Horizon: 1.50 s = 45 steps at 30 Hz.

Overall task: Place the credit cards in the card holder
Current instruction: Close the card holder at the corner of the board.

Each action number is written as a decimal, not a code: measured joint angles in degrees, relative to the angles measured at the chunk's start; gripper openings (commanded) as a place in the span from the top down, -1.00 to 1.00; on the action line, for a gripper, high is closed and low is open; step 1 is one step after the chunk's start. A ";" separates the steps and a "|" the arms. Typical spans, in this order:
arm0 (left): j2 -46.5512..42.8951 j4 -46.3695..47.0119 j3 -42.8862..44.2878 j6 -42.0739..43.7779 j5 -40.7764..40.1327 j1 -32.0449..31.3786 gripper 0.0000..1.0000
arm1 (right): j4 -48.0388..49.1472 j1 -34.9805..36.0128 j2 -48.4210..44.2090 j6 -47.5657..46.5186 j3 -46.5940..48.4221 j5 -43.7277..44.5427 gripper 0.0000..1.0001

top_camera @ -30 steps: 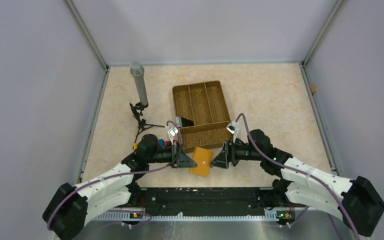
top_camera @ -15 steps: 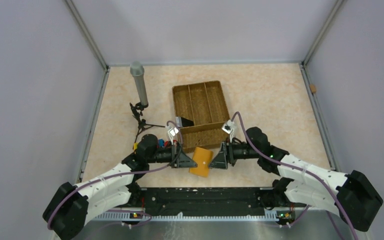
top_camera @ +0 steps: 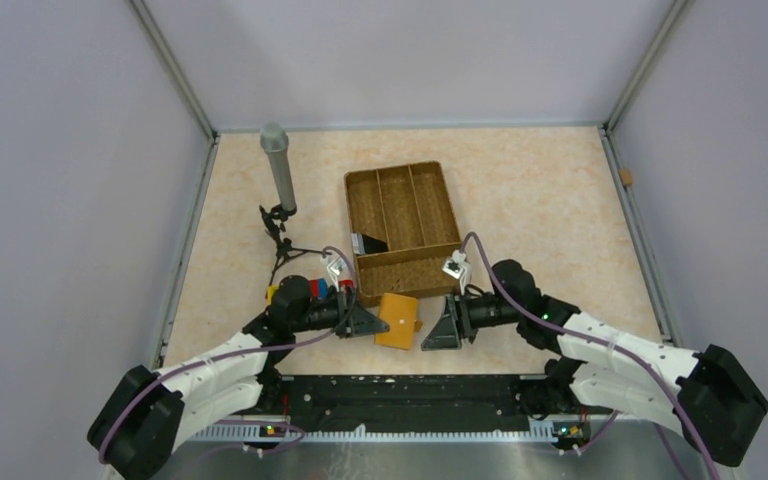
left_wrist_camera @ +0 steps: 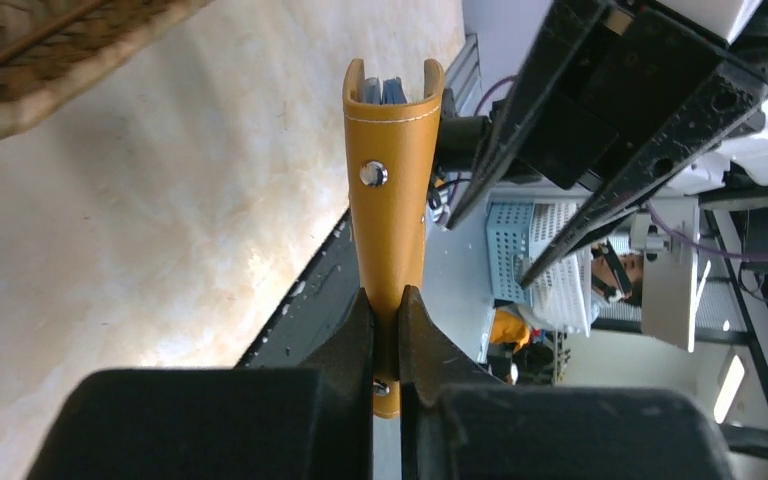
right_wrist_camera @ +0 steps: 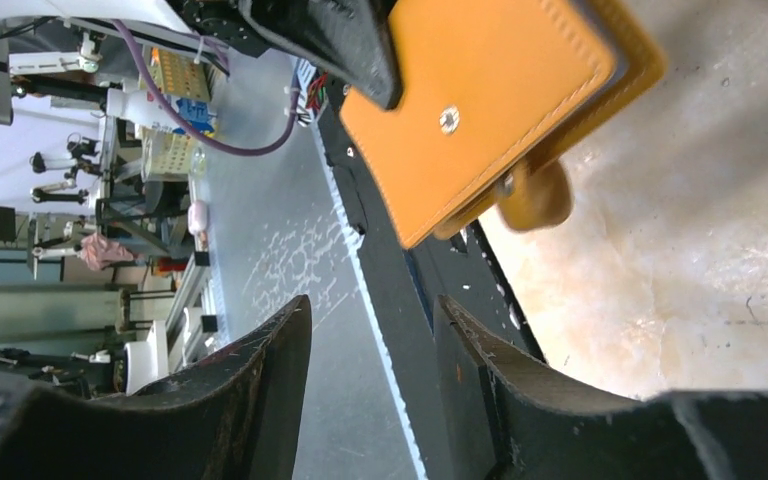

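The tan-orange card holder [top_camera: 397, 320] hangs folded near the table's front edge, gripped at one end by my left gripper [top_camera: 365, 322]. In the left wrist view the holder [left_wrist_camera: 390, 220] stands edge-on between the shut jaws of the left gripper [left_wrist_camera: 387, 312], its snap stud [left_wrist_camera: 372, 174] facing me. Blue-grey edges [left_wrist_camera: 384, 92] show between its leaves; I cannot tell cards from lining. My right gripper [top_camera: 440, 330] is open and empty just right of the holder, not touching it. In the right wrist view the holder [right_wrist_camera: 480, 100] lies beyond the open right gripper [right_wrist_camera: 370, 320].
A woven brown divided tray [top_camera: 438, 212] stands behind the grippers, with a dark flat item [top_camera: 368, 243] in its near left compartment. A grey cylinder on a small black tripod [top_camera: 278, 170] stands at the back left. The black base rail [top_camera: 410, 395] runs along the near edge.
My right gripper has backed off from the holder's right edge and dropped toward the near edge. The left gripper still grips the holder, shifted slightly left.
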 measured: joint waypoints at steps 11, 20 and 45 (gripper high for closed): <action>1.38 5.29 -5.46 -3.02 -3.41 0.24 1.00 | -2.23 0.50 -6.27 2.45 -2.78 6.67 -0.33; 2.01 7.02 -5.33 -2.91 1.97 0.15 1.00 | 5.99 1.18 -2.27 2.25 -5.01 10.49 -0.33; 4.76 7.74 -3.96 -1.64 6.36 -0.22 1.00 | 16.22 5.01 11.34 2.67 -2.82 -0.35 0.11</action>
